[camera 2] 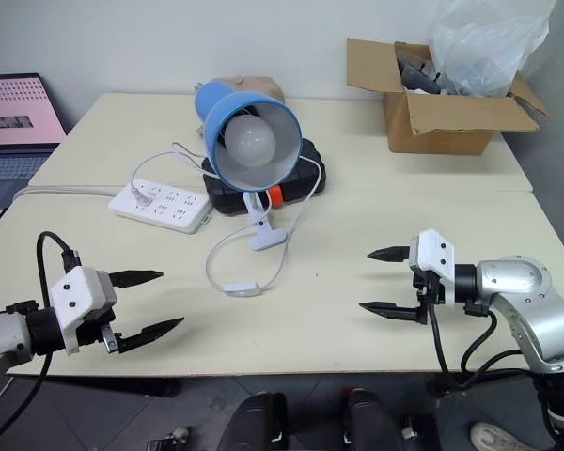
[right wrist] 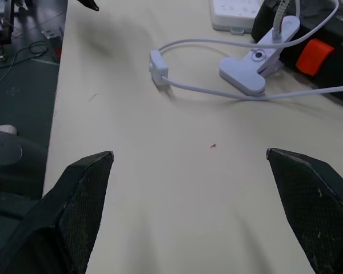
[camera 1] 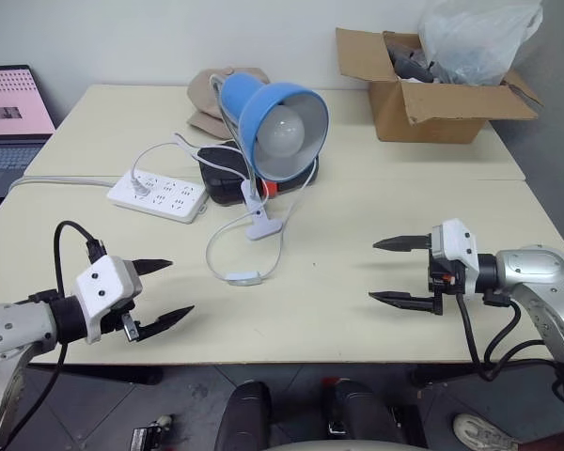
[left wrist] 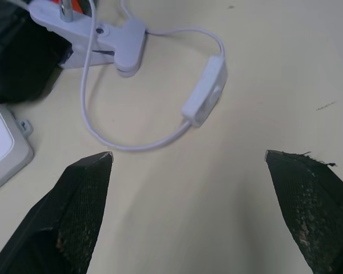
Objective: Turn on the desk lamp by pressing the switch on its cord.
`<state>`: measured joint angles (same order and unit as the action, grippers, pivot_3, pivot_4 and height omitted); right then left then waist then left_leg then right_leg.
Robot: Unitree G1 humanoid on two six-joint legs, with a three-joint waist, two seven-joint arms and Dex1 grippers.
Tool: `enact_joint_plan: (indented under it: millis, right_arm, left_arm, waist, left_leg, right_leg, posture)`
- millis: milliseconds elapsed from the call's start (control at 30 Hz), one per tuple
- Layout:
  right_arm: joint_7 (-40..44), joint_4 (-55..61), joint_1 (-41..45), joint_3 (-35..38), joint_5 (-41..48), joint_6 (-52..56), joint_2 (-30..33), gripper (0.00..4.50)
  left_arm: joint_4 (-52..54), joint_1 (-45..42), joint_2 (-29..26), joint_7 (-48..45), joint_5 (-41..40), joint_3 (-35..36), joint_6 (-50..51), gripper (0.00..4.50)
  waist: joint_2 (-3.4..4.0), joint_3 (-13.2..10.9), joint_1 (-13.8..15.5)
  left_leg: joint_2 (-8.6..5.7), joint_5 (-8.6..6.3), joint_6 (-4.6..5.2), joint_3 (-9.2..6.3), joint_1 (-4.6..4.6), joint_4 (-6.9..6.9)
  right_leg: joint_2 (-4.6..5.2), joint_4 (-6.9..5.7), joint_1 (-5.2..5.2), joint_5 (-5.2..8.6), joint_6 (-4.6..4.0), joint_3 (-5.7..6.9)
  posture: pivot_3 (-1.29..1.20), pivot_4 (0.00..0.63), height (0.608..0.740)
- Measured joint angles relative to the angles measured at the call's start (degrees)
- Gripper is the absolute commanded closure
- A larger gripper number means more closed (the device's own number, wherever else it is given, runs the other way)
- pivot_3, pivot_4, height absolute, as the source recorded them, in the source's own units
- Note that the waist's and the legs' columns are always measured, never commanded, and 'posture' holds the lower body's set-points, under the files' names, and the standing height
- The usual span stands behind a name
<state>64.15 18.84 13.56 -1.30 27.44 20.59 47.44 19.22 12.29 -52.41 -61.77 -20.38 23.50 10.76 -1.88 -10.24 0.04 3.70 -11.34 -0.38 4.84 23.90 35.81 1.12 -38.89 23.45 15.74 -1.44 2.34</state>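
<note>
Lamp [camera 1: 282, 127] unlit; switch [camera 1: 244, 277] on cord [camera 1: 216, 240] lies between left gripper [camera 1: 164, 296] and right gripper [camera 1: 395, 271], both spread wide, empty.

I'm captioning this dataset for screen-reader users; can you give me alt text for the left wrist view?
A small white inline switch lies on the cream table ahead of the open left gripper, on a thin white cord that loops back to the desk lamp's white clip base. A corner of a white power strip sits at one side.
</note>
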Motion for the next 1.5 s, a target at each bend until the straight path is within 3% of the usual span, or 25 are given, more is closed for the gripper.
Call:
enact_joint_plan:
  millis: [433, 667, 1000, 1033, 1100, 1500]
  right_arm:
    - [-3.4, 3.7, 1.1, -0.7, -1.1, 3.0, -0.5, 0.0]
    - [-7.3, 9.3, 0.3, -2.2, -1.5, 8.0, -0.8, 0.0]
    - [-11.1, 15.6, -1.7, -1.6, -0.7, 13.1, -0.7, 0.0]
    - [-11.8, 16.5, -2.0, -1.5, -0.3, 14.0, -0.7, 0.0]
    - [-12.0, 17.3, -2.4, -1.2, 0.2, 14.4, -0.7, 0.0]
    - [-14.3, 19.8, -4.6, 0.2, 0.9, 16.1, -0.4, 0.0]
  left_arm:
    - [-11.4, -6.5, -2.1, -3.9, 6.1, -9.3, -8.4, 0.06]
    - [-21.8, -21.3, 4.2, -4.0, 9.6, -20.5, -11.6, 0.06]
    - [-33.3, -30.5, 8.4, -5.6, 13.2, -28.1, -16.3, 0.06]
    - [-35.1, -32.0, 9.0, -6.4, 13.7, -28.7, -17.3, 0.33]
    - [-35.8, -32.7, 9.0, -6.7, 13.9, -29.0, -18.0, 0.47]
    - [-39.4, -34.6, 9.3, -10.2, 14.1, -31.1, -22.4, 2.95]
  waist:
    - [0.0, 0.0, 0.0]
    - [-0.01, 0.0, 0.3]
    - [-0.02, 0.0, 0.0]
    - [-0.03, 0.0, 0.0]
    - [-0.03, 0.0, 0.0]
    - [-0.04, 0.0, 0.0]
  left_leg:
    - [0.01, 0.0, 0.0, 0.02, 0.05, -0.02]
    - [-0.01, 0.01, 0.01, 0.03, 0.11, 0.05]
    - [-0.01, 0.01, 0.02, -0.01, 0.12, 0.09]
    - [-0.01, 0.01, 0.02, -0.02, 0.13, 0.13]
    - [-0.02, 0.01, 0.02, -0.01, 0.12, 0.15]
    - [-0.02, 0.02, 0.03, -0.05, 0.1, 0.18]
  right_leg:
    - [0.01, 0.0, 0.05, -0.12, 0.21, 0.0]
    - [0.0, -0.02, 0.04, -0.2, 0.35, 0.01]
    - [-0.07, -0.06, 0.02, -0.21, 0.37, 0.0]
    - [-0.08, -0.06, 0.01, -0.22, 0.4, 0.01]
    - [-0.07, -0.06, -0.01, -0.24, 0.42, -0.01]
    - [-0.07, -0.06, -0.05, -0.27, 0.47, -0.01]
  posture:
    - [0.0, 0.15, 0.74]
    - [0.0, 0.15, 0.74]
    - [0.0, 0.15, 0.74]
    - [0.0, 0.15, 0.74]
    - [0.0, 0.15, 0.74]
    - [0.0, 0.15, 0.74]
